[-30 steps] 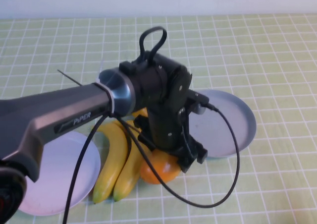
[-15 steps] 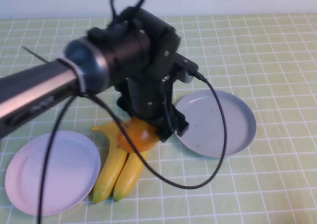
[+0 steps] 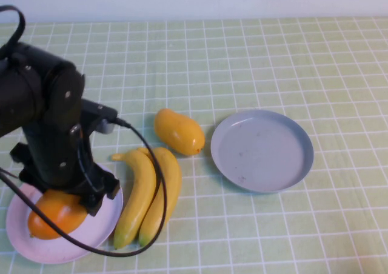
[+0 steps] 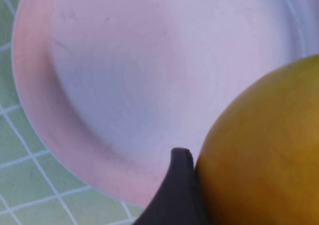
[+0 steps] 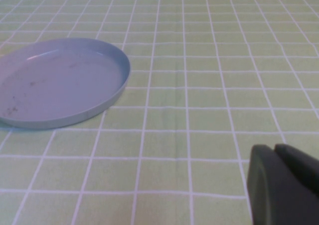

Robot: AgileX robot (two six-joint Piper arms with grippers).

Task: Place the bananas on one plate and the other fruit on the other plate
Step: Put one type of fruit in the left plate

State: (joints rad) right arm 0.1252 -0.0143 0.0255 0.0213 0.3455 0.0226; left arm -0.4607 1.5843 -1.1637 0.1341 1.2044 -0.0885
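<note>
- The pink-lilac plate (image 3: 24, 247) lies under the left pincer (image 3: 63, 204) and has one orange mango (image 3: 56, 214) held above it, which the left pincer grips; in the left wrist view a dark finger (image 4: 175, 195) presses against the fruit's side.
- The grey-blue plate (image 3: 262, 150) lies well to the right of the left pincer, with nothing in it, only faint scuffs.
- The second mango (image 3: 178, 131) lies on the checked bench (image 3: 273, 56), between the left pincer and the grey-blue plate, close to that plate's rim.
- The two bananas (image 3: 148, 195) lie side by side on the bench, just right of the left pincer and the pink-lilac plate.
- The right pincer (image 5: 284, 185) is clenched shut low over bare bench, the grey-blue plate nearby.
- No readable writing shows.
</note>
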